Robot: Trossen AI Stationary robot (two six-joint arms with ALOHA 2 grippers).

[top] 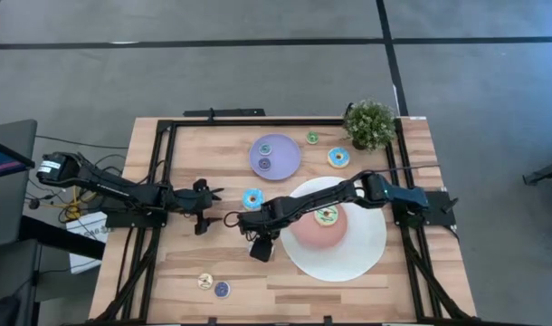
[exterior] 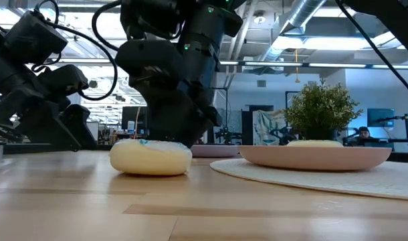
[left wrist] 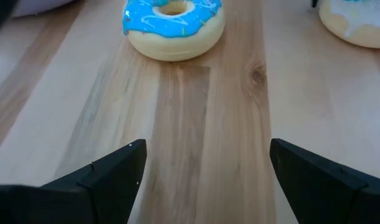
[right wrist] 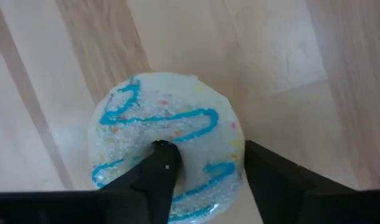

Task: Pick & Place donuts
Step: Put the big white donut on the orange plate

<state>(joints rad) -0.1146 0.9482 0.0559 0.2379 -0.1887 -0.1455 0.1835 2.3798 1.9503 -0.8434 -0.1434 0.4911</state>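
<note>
A cream donut with blue squiggles (right wrist: 168,124) sits flat on the wood (exterior: 150,158), just left of the white plate. My right gripper (right wrist: 205,155) reaches over it from the right side (top: 244,220) and hides it in the high view. A blue-iced donut (top: 252,198) lies flat on the table just beyond, also seen in the left wrist view (left wrist: 173,25). My left gripper (left wrist: 205,168) is open, tilted down toward the table, a short way left of both donuts (top: 222,206). A yellow-green striped donut (top: 327,215) rests on the white plate's pink centre. My right gripper has the cream donut's ring wall (right wrist: 209,146) between its fingers, coming from above. One finger (right wrist: 162,158) is inside the hole and the other (right wrist: 271,171) is outside the rim. The donut rests flat on the table.
The big white plate (top: 366,258) lies right of centre. A lavender plate (top: 280,163) holds two tiny donuts. A second blue donut (top: 338,157), a tiny green one (top: 312,138) and a potted plant (top: 369,124) are at the far right. Two tiny donuts (top: 213,284) lie near the front edge.
</note>
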